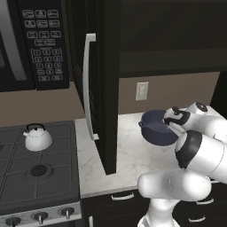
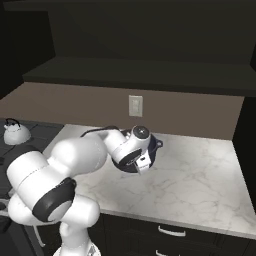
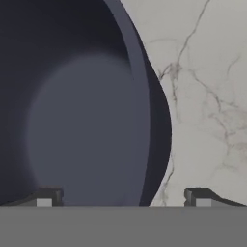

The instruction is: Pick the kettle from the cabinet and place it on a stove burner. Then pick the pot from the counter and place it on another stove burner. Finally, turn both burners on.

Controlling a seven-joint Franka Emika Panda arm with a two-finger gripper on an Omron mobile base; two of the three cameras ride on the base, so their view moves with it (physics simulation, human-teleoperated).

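Marble bench (image 1: 133,146): tool (image 3: 123,198) hangs wide open, straddling the pot (image 3: 82,111) wall at its 3 o'clock rim, set to pinch.

A home kitchen: a black gas cooktop (image 1: 37,170) with silver front knobs sits beside a white-grey marbled stone surface (image 2: 200,185), under a black keypad microwave (image 1: 31,42) and tall dark wall cabinet (image 1: 99,66).
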